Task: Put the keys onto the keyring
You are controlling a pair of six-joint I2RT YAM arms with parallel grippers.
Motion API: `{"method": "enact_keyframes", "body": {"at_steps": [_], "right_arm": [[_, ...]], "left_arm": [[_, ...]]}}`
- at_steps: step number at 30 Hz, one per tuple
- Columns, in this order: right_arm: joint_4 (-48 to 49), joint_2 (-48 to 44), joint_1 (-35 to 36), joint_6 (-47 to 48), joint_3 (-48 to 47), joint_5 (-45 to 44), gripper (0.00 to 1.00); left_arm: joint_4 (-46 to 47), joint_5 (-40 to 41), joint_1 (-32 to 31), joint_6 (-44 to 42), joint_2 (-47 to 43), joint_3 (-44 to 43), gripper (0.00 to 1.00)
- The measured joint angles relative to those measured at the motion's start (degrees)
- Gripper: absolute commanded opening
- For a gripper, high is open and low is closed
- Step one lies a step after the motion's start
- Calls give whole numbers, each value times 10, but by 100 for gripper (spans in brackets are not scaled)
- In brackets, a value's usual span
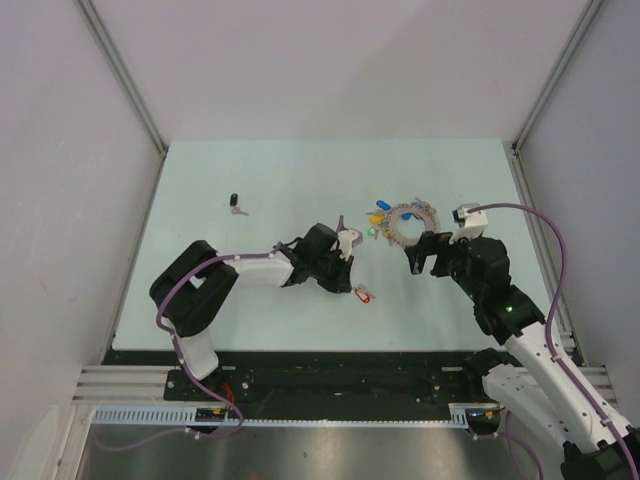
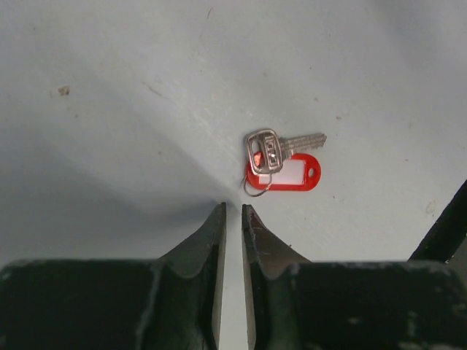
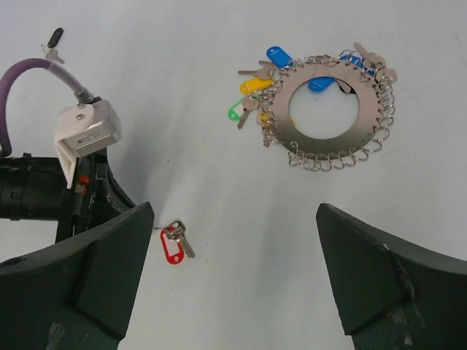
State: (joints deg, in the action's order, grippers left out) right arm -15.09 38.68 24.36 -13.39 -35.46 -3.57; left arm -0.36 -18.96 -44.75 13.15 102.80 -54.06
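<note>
We see the red key lying flat on the desk, just ahead of our left claw, its fingers nearly together and empty. The keyring lies beyond our right claw, spread wide.

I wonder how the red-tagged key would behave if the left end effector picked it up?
The red-tagged key lies flat on the table, so it probably slides when nudged. Key and tag look only loosely linked, so one likely dangles if the other is gripped. It looks small and light.
</note>
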Motion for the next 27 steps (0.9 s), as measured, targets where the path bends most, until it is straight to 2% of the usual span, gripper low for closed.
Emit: {"method": "enact_keyframes", "body": {"at_steps": [5, 8, 9, 14, 15, 18, 22, 27], "right_arm": [[-3, 2, -1, -3, 0, 4, 100], [-3, 11, -2, -8, 0, 20, 100], [-3, 21, -2, -10, 0, 28, 100], [-19, 90, -2, -14, -19, 60, 100], [-25, 108, -2, -16, -26, 64, 100], [-42, 158, -2, -21, -44, 75, 98], [-57, 218, 8, -32, -59, 76, 95], [-77, 248, 14, -52, -60, 59, 90]], "left_arm": [[32, 14, -1, 19, -43, 56, 29], [48, 27, -1, 35, -78, 87, 38], [54, 33, -1, 40, -92, 97, 44], [58, 68, -1, 56, -175, 122, 56], [57, 75, -1, 59, -189, 122, 62], [47, 100, 2, 57, -238, 121, 68], [16, 125, 3, 42, -271, 110, 67], [-4, 131, -2, 31, -247, 97, 64]]}}
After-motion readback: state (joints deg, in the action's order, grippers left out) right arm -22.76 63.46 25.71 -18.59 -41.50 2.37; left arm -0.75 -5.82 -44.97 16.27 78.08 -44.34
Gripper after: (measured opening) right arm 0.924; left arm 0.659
